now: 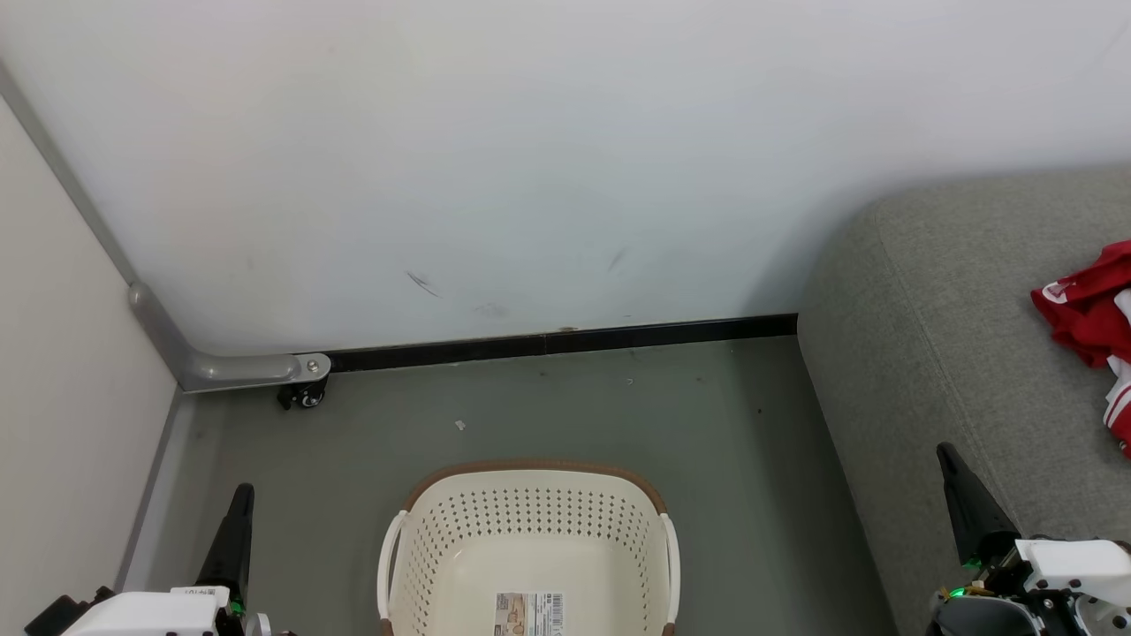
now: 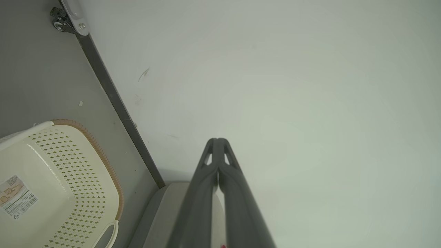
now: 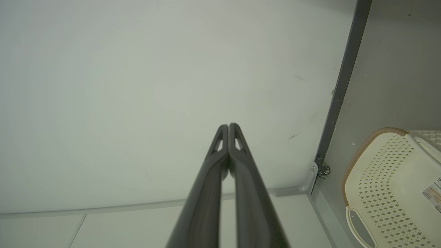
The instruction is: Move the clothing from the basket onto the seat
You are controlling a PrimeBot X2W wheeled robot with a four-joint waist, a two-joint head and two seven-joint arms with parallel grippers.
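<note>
basket (image 1: 530, 523) lower centre looks empty, clothing (image 1: 1089, 322) on seat (image 1: 937, 336) at right edge. L gripper (image 1: 243, 495) + R gripper (image 1: 950, 459): jaws pressed together, holding nothing. Prob done; recheck basket, keep arms clear.

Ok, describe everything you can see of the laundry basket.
The basket is cream-white, plastic-looking and oval, with perforated walls, a brown rim band and white side handles. It stands upright on the grey floor, apart from the seat. A barcode label sits on its inner bottom, which is otherwise bare where visible. The head view cuts off its near end.
</note>
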